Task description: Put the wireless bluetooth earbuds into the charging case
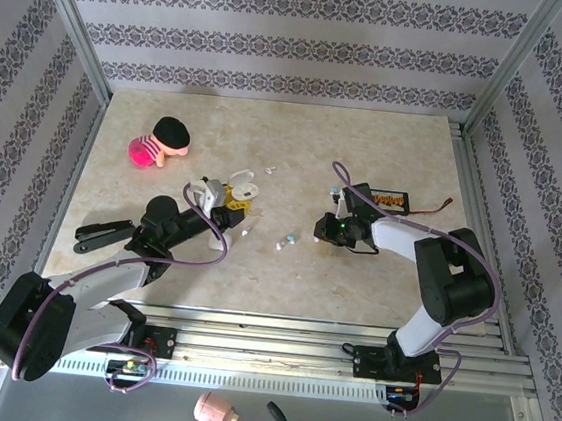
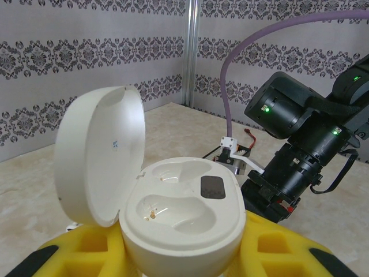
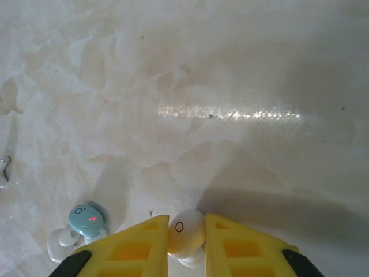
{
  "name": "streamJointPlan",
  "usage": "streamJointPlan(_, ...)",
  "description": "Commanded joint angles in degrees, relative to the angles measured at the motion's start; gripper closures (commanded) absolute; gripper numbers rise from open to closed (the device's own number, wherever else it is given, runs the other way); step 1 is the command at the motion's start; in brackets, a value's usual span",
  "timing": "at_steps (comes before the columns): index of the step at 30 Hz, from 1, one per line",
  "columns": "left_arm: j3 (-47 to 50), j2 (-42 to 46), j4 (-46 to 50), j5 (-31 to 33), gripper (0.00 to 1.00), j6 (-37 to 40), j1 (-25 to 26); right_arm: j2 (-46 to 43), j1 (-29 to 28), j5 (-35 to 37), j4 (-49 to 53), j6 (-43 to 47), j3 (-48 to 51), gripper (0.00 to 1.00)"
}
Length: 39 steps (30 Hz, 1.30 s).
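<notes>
Right wrist, between the fingers: right gripper [image 3: 186, 224] part open around a white bud [image 3: 183, 234], about to pinch it by its round body, likely for a firm hold on so small a thing.
Just beside those fingers: blue bud [image 3: 86, 219] touching a second white bud [image 3: 62, 242], both lying on the table [image 3: 230, 86], probably next in line.
Left wrist, between the fingers: left gripper [image 2: 181, 254] closed on the case [image 2: 190, 242], held level, likely to keep it steady as a target.
Above that grip: lid [image 2: 101, 156] open and tipped well back; wells [image 2: 173, 210] bare and facing up, ready to take a bud.
Beyond the case: right arm [image 2: 300, 150], near, wrist bent down toward the table.
Top external, between the two hands: a gap to cross from bud to case.
Far from both hands: toy [image 1: 159, 142], out of the way.
</notes>
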<state>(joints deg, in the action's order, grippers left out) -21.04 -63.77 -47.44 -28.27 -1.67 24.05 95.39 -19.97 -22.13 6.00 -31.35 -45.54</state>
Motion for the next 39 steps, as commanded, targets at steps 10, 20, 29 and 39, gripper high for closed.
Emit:
streamJointPlan(10,-0.8,-1.7,-3.7,-1.3,0.71,0.6,1.0,-2.1,0.0,0.6,4.1,6.1,-1.6,0.75)
streamJointPlan(20,0.7,-1.8,-3.1,5.5,0.71,0.5,0.3,-7.9,-11.3,29.7,15.7,10.6,-6.1,0.55)
streamJointPlan(29,2.7,-1.7,-5.4,9.2,0.71,-4.0,-5.0,1.1,-23.2,50.5,24.5,10.0,-14.8,0.56)
streamJointPlan(39,3.9,0.9,-3.5,9.7,0.71,-5.2,-7.2,10.6,-27.9,55.1,29.5,8.4,-20.4,0.68)
